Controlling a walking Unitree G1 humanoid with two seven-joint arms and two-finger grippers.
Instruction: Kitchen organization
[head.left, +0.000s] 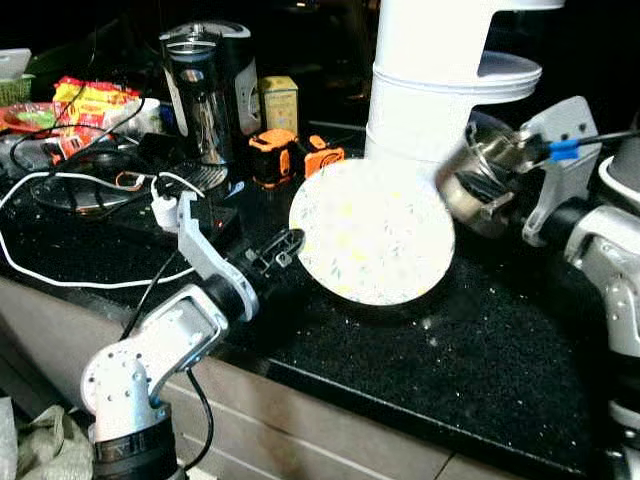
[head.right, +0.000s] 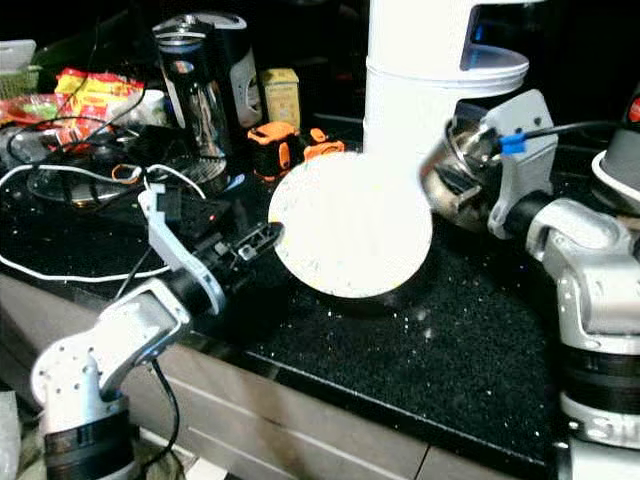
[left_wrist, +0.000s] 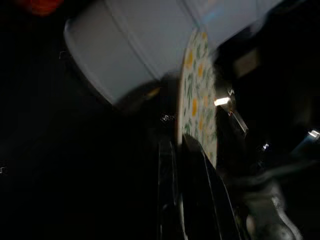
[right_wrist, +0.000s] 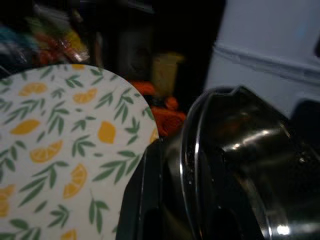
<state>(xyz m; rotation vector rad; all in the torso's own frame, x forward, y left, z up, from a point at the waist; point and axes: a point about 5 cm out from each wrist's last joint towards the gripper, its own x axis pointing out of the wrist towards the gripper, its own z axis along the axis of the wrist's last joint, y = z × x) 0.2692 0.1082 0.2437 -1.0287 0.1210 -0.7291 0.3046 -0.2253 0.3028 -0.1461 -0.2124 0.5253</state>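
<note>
While left gripper (head.left: 290, 243) pinches plate (head.left: 372, 232), right gripper (head.right: 440, 178), half hidden, clasps steel bowl (head.left: 478, 180).

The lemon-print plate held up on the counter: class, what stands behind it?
Behind the plate rises a tall white tiered stand. Its base is hidden by the plate, so its footing cannot be seen.
</note>
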